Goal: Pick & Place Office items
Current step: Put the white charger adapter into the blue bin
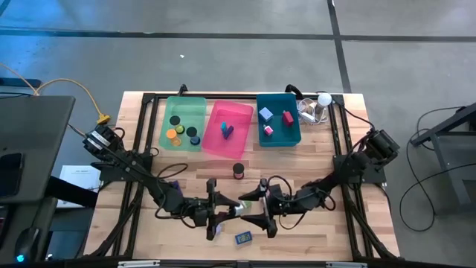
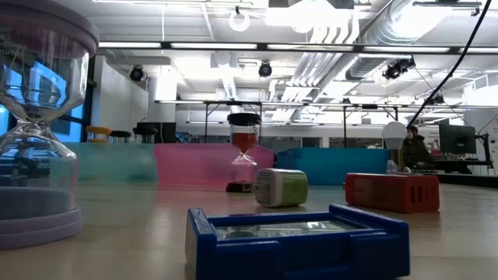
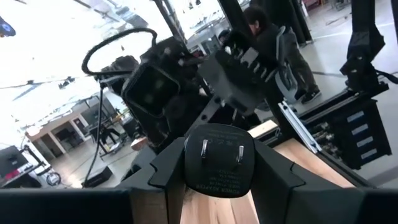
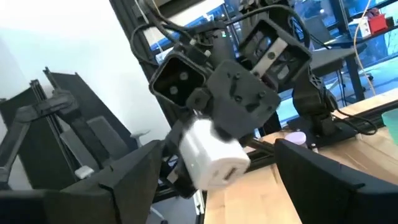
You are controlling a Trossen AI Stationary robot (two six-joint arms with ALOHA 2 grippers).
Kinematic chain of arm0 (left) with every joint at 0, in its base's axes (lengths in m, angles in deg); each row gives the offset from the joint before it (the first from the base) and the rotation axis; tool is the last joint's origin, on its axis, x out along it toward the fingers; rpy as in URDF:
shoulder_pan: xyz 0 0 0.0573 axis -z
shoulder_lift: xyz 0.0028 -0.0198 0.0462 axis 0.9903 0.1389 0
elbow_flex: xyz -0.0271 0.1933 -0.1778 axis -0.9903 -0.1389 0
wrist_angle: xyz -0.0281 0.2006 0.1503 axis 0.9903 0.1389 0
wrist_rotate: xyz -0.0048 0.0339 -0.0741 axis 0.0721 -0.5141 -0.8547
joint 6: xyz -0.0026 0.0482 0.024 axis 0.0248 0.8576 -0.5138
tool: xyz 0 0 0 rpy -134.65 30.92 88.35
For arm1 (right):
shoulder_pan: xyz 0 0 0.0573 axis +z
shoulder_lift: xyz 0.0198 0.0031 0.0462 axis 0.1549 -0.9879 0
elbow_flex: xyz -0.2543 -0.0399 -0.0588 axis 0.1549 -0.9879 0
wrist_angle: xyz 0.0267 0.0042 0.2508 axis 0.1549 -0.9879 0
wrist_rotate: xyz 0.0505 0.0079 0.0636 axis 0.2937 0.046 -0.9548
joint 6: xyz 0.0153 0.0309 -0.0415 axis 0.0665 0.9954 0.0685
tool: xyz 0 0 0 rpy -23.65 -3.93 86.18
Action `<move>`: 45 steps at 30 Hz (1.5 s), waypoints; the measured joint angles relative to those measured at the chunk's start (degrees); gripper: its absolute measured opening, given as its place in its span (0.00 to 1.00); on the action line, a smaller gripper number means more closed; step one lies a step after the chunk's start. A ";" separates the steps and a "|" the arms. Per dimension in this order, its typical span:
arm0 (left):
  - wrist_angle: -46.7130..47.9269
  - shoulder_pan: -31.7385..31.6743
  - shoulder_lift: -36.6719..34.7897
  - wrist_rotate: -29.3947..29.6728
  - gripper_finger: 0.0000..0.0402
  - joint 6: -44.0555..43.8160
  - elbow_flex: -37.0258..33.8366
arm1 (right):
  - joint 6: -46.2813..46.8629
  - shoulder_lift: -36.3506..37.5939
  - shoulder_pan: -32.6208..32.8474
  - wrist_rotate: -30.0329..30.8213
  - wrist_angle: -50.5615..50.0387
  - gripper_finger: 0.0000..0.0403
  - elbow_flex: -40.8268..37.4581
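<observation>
A white plug-in charger block hangs above the table's near middle, its two-pronged plug face turned back toward my left wrist. My left gripper is shut on it. My right gripper faces it from the table's right and is open. Its fingers stand on either side of the block's free end without touching it. On the table near the front edge lie a flat blue item, a white-and-green cube and a red block. My left gripper pinches the charger between its two fingers, which press on two opposite sides near the plug end. The fingers come about level from the table's left. The charger is lifted clear of the table, and its white end sticks out toward my right gripper.
Green, pink and teal bins holding small pieces stand in a row at the far side. A white ball-topped gadget is at the far right. A red-sand hourglass stands mid-table and a lavender hourglass near the front.
</observation>
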 joint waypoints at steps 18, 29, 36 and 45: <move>-0.92 -4.94 -0.04 -5.73 0.32 -1.08 0.00 | 1.47 0.00 -3.37 -9.94 1.60 0.74 -0.04; -0.93 -5.05 -0.04 -6.41 0.32 -1.08 0.05 | 1.09 0.00 -3.83 -12.43 1.44 0.49 -0.04; 1.23 -4.96 -0.08 -6.91 0.32 1.31 0.07 | 0.78 0.00 -3.79 -12.91 0.50 0.32 -0.15; 1.76 -4.07 0.00 -7.57 0.51 -0.12 -0.02 | -2.55 0.05 -3.17 -13.66 -1.00 0.32 -0.02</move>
